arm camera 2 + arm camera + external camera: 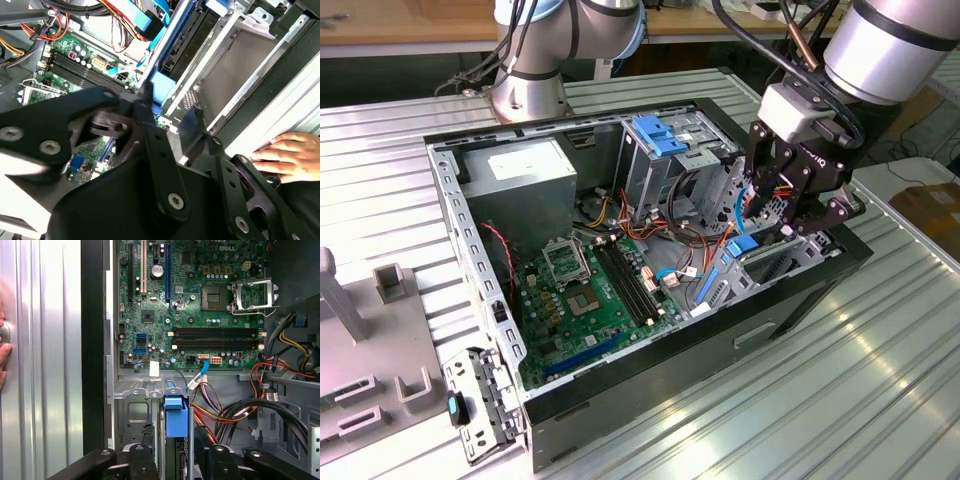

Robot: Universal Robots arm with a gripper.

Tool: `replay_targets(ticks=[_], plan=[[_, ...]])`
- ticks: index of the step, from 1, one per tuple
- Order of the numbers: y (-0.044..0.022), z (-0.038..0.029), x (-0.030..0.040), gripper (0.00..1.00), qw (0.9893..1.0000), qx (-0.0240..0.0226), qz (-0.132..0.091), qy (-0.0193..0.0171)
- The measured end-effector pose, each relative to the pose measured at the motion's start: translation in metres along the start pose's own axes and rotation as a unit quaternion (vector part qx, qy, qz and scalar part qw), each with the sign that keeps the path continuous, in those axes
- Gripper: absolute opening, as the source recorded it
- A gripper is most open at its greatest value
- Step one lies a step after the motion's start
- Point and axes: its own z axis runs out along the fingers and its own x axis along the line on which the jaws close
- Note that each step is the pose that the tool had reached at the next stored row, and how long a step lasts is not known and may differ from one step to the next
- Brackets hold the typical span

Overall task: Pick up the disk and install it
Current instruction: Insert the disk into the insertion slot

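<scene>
while the gripper (785, 222) hangs over the drive bay (132, 405) at the corner of the open computer case (740, 330) on the exterior view's right, its black fingers (192, 122) stand apart, one on each side of the disk (176, 420). a narrow strip of bare metal shows between each finger and the disk in the first wrist view, so they flank it rather than clamp it. the disk stands on edge inside the bay, only its thin side showing: a dark body bordered by blue plastic rails, with a bright blue tab at the end nearest the motherboard (200, 315). in the second wrist view the same blue tab (161, 87) sits just beyond the fingertips, and a long blue rail runs away from it along the silver bay wall. its label cannot be seen from these angles. beside the bay, a bundle of red, orange, yellow and black cables (225, 415) loops toward the green board with its empty processor socket and black memory slots. farther off in the exterior view sit a blue bracket (660, 135) on the upper metal cage and the grey power-supply box (525, 170) in the far corner. outside the case wall, a person's hand (290, 152) rests on the ribbed metal table (820, 400).
</scene>
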Motion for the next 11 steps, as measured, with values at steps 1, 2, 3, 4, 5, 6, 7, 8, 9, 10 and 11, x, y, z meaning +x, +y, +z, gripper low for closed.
replay_targets(ticks=[1, 2, 3, 4, 5, 6, 7, 8, 9, 10, 11], plan=[[-0.0009, 0.0001, 0.0, 0.36, 1.0, 0.0, 0.0, 0.0], [-0.0037, 0.0005, 0.0001, 0.3, 1.0, 0.0, 0.0, -0.0001], [-0.0086, 0.0008, 0.0, 0.24, 1.0, 0.0, 0.0, 0.0001], [-0.0139, 0.0013, -0.0001, 0.18, 1.0, 0.0, 0.0, 0.0001], [-0.0199, 0.0024, -0.0001, 0.18, 1.0, 0.0, 0.0, 0.0], [-0.0257, 0.0043, -0.0002, 0.11, 1.0, 0.0, 0.0, 0.0], [-0.0293, 0.0075, -0.0003, 0.11, 1.0, 0.0, 0.0, 0.0001], [-0.0299, 0.0113, -0.0006, 0.11, 1.0, 0.0, 0.0, 0.0001], [-0.0302, 0.0159, -0.0006, 0.11, 1.0, 0.0, 0.0, 0.0], [-0.0302, 0.0211, -0.0004, 0.11, 1.0, 0.0, 0.0, 0.0001], [-0.0303, 0.0248, -0.0004, 0.11, 1.0, 0.0, 0.0, 0.0001]])
